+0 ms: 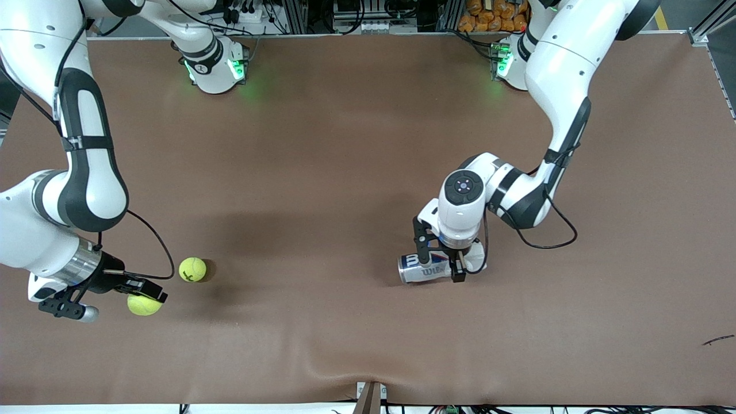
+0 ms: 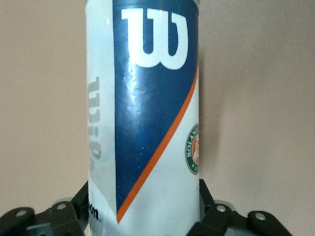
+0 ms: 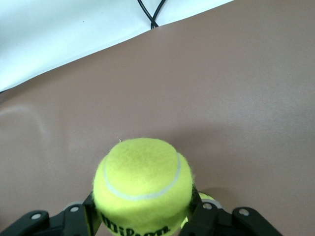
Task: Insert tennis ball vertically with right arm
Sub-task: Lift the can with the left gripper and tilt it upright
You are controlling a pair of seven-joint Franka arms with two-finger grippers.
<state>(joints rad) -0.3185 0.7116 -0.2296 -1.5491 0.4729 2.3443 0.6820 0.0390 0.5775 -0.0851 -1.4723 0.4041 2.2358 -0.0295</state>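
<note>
Front view shows my right hand (image 1: pixel 150 295) clenched on a ball (image 1: pixel 144 305) – a second ball (image 1: pixel 192 269) lies beside it – left hand (image 1: pixel 441 259) grasping the can (image 1: pixel 422 268) above the desk (image 1: pixel 345 144).

- The held tennis ball (image 3: pixel 141 186) was fuzzy yellow-green felt with a smooth white seam and black print.
- A second tennis ball (image 1: pixel 192 269) on the table looked like the same matt felt.
- The ball can (image 2: pixel 147 118) had a glossy, slightly wrinkled plastic label in blue, white and orange.
- The table cover (image 1: pixel 345 172) was matt brown, cloth-like, rippled near the front edge.
- The arms' shells (image 1: pixel 560 63) looked like smooth, glossy white plastic.
- The gripper fingers (image 3: pixel 78 219) were matt black.
</note>
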